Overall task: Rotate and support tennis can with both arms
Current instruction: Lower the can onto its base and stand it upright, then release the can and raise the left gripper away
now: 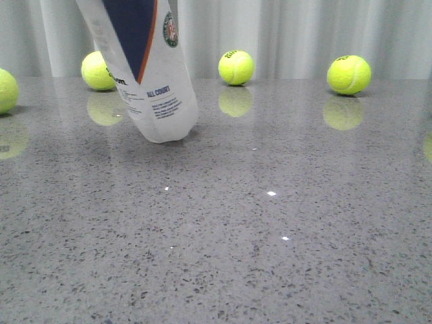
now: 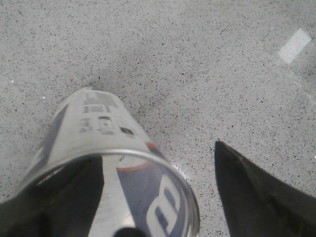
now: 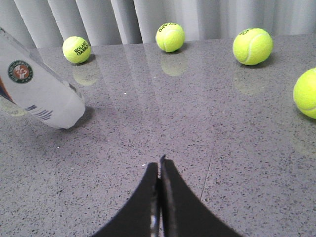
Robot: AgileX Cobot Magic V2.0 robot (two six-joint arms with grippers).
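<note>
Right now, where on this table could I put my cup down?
The wide bare table in front of the tilted can is free. The back edge is busier: balls line it.

can (image 1: 152, 64): glossy plastic, metal rim | table (image 1: 270, 223): polished speckled stone | balls (image 1: 349, 74): fuzzy felt

Speckled grey table (image 1: 270, 256) (glossy) carries tennis balls (image 1: 236, 67) and tilted tennis can (image 1: 152, 81).
</note>
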